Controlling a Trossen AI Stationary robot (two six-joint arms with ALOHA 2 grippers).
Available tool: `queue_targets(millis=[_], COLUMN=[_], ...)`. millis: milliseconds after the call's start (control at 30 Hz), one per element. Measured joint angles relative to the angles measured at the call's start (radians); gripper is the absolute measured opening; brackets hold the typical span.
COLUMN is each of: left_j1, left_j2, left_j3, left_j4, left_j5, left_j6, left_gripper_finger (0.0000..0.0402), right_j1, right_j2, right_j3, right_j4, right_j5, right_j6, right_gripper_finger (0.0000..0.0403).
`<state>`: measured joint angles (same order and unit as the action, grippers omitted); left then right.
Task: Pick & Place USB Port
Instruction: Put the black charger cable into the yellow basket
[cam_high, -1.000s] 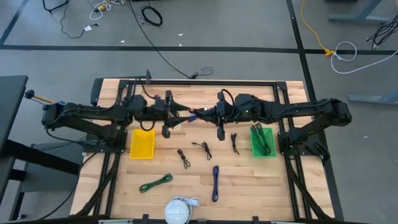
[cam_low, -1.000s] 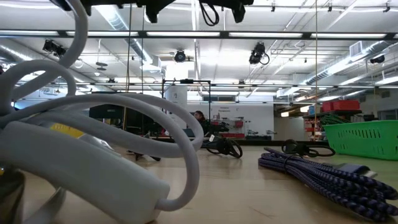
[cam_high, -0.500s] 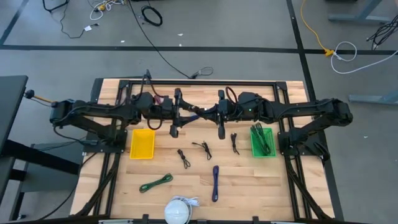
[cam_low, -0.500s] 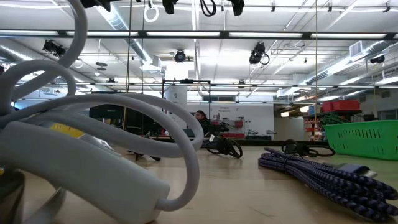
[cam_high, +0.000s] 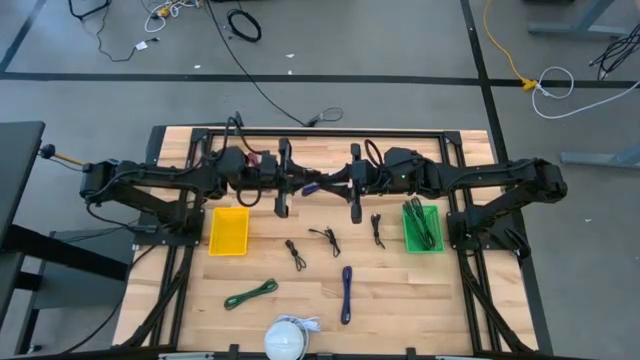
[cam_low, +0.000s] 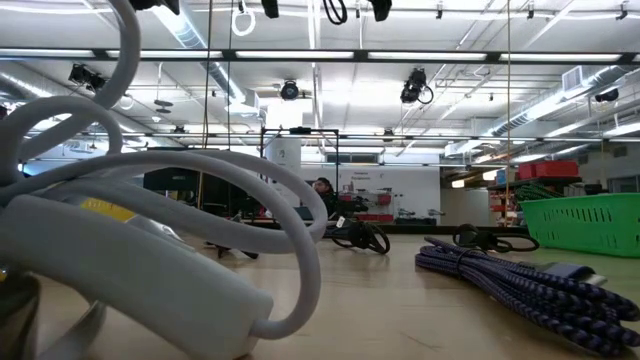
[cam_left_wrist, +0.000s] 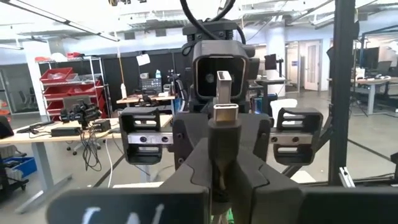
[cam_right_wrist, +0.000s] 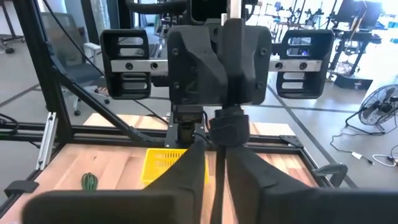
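- USB cable (cam_high: 311, 186): held in the air between both grippers, above the table's back half
- Left gripper (cam_left_wrist: 222, 134): clenched on the cable's plug end
- Right gripper (cam_right_wrist: 216, 163): fingers slightly parted around the cable; grip not clear
- Yellow bin (cam_high: 229, 230), green bin (cam_high: 422, 227): on the table (cam_high: 400, 300)
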<state>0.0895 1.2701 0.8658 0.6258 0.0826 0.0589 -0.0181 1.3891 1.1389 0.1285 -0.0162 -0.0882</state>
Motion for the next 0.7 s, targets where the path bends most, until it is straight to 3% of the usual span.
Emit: queue_targets(millis=[167, 333, 600, 700], left_j1=[0.000, 0.000, -0.013, -0.028], left_j2=[-0.001, -0.031, -0.186, -0.278], left_j3=[0.000, -0.001, -0.001, -0.001], left_j4=[-0.004, -0.078, -0.430, -0.650], left_j5=[-0.005, -0.048, -0.192, -0.292], left_j6=[0.000, -0.002, -0.060, -0.126], left_gripper_finger=[0.0022, 0.0022, 0.0022, 0.0022], right_j1=[0.000, -0.001, 0.000, -0.001], right_j2=[0.000, 0.000, -0.031, -0.036], right_j3=[0.000, 0.000, 0.000, 0.000], right_j4=[-0.004, -0.070, -0.201, -0.277], right_j5=[0.015, 0.156, 0.280, 0.361], right_j6=[-0.003, -0.007, -0.005, 0.013], right_gripper_finger=[0.0115, 0.0155, 0.0192, 0.0190])
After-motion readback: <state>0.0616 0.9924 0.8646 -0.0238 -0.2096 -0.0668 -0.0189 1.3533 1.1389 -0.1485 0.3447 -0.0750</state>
